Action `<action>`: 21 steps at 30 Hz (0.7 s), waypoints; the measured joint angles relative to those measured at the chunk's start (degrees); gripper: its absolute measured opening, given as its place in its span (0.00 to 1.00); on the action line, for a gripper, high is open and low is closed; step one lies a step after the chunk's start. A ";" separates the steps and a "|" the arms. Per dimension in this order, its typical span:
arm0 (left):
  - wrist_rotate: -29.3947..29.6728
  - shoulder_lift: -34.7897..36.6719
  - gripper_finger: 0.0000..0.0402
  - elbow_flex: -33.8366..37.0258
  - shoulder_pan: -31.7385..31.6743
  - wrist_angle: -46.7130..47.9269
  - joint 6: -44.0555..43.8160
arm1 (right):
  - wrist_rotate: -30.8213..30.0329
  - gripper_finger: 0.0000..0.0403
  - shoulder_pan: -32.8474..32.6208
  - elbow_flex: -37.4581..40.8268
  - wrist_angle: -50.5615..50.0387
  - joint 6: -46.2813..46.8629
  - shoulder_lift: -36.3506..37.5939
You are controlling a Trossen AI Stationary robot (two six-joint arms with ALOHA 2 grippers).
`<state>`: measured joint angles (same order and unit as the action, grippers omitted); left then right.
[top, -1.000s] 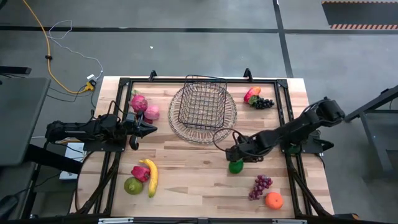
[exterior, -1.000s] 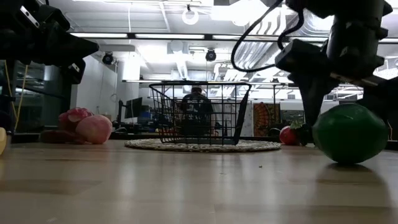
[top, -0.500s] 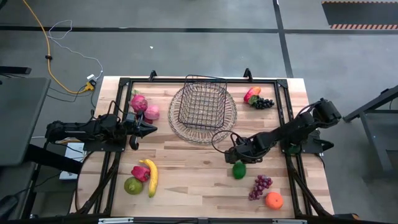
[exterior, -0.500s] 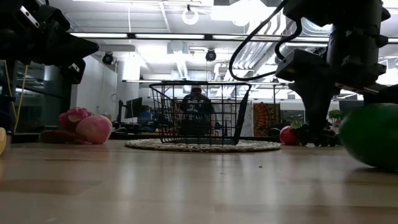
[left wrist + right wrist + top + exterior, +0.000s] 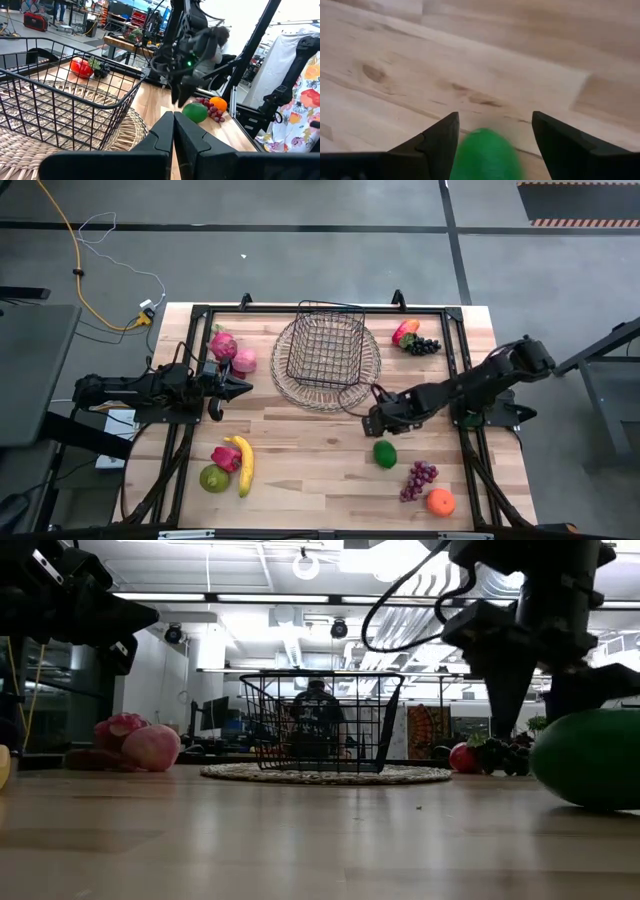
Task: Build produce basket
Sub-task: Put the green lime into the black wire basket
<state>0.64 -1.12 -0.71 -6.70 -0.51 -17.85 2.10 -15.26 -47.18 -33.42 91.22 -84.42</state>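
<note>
The smooth green oval fruit [image 5: 384,453] lies loose on the pale wooden tabletop [image 5: 310,460], just below the right gripper [image 5: 375,423], whose fingers stand half open. The left gripper [image 5: 244,387] waits shut (far side). The dark wire basket [image 5: 326,345] stands beyond.

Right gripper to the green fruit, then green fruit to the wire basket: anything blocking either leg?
Nothing visible on either leg. The right gripper is half open just above the green fruit, bare table between them. From the fruit to the basket only the woven tray under the basket and the basket's own wire wall to clear.
</note>
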 joint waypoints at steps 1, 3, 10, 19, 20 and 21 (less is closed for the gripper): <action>0.02 0.00 0.00 0.00 0.00 0.00 0.00 | -0.08 0.60 0.30 0.00 -1.90 -0.08 1.36; 0.00 0.00 0.00 -0.01 0.00 0.00 0.00 | -0.14 0.60 0.10 0.00 -4.77 0.48 3.89; 0.01 0.00 0.00 -0.02 0.00 -0.01 0.00 | -2.82 0.59 -4.71 -0.01 -1.92 7.23 10.17; 0.02 0.01 0.00 -0.02 0.00 -0.01 0.00 | -5.83 0.59 -10.71 -0.02 1.04 5.06 11.34; 0.00 0.01 0.00 -0.01 0.00 -0.01 0.00 | -6.52 0.59 -11.04 -0.02 1.37 4.09 11.34; 0.02 0.01 0.00 -0.02 0.00 -0.01 0.00 | -6.81 0.59 -11.22 -0.02 1.93 3.03 11.34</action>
<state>0.66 -1.10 -0.73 -6.70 -0.51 -17.85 -4.71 -26.48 -47.20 -31.49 94.25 -73.08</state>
